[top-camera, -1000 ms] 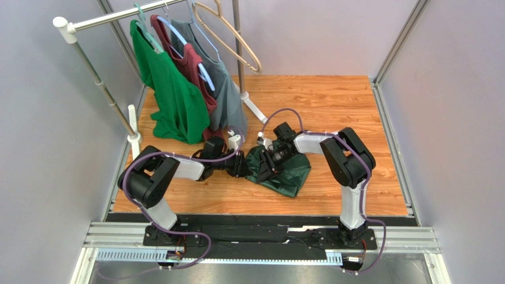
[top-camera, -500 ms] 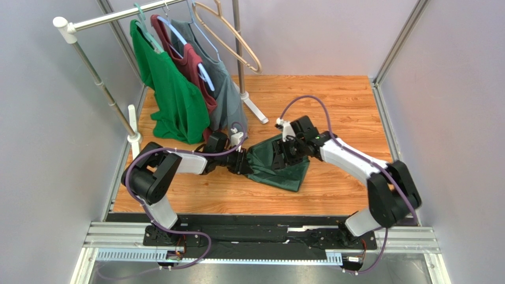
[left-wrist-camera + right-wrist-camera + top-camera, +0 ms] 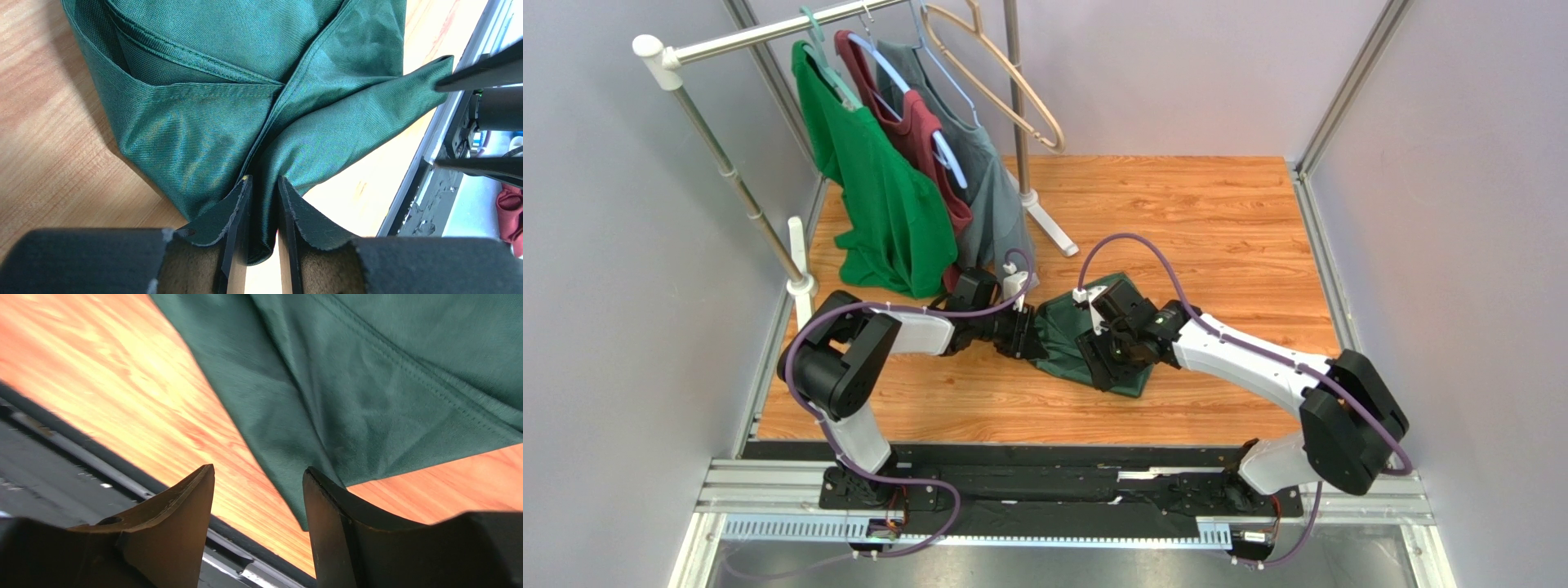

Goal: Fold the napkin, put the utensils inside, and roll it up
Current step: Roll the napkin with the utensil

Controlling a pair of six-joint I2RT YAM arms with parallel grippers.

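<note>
The napkin (image 3: 1065,333) is lying bunched and creased on the worktop (image 3: 1210,208), just on the near side of the clothes rack (image 3: 1015,74). The left tool (image 3: 263,199) is clamping a gathered fold at the cloth's rack-side edge. The right tool (image 3: 258,471) is hovering with jaws apart over the corner farthest from the rack, gripping nothing. By my reading, folding is only beginning: no neat fold is showing, no fork is appearing in any view, and rolling is waiting. No readable writing is showing.

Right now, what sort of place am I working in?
Probably an enclosed robot test cell rather than a home: plain grey wall panels box in a wood-look tabletop, and a clothes rack with hung shirts stands on it.
</note>
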